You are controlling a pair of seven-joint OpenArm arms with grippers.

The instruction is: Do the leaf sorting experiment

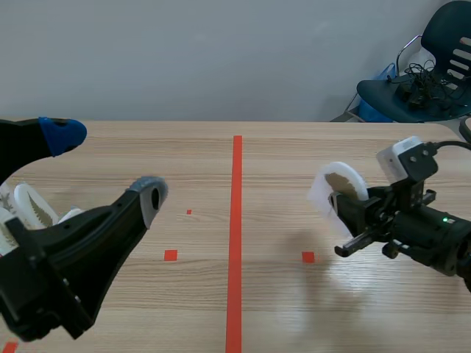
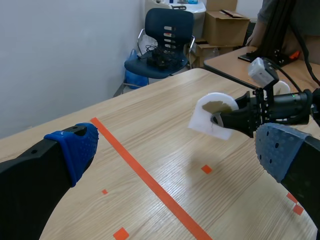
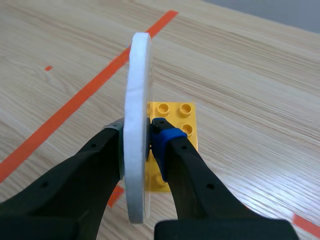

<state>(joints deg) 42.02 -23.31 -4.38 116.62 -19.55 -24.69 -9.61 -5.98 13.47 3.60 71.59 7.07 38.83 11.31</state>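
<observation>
My right gripper is shut on a white round dish, held on edge above the right half of the table. A brownish leaf shows on the dish's face. In the right wrist view the dish stands edge-on between the fingers, and a yellow studded brick is held up with it. The left wrist view shows the dish and leaf from across the table. My left gripper hangs raised over the left side, open, with nothing between its fingers.
White ribbed pieces lie at the table's left edge, partly hidden behind my left arm. A dark blue chair holding cables stands beyond the table's far right corner. Cardboard boxes and a second table stand further off.
</observation>
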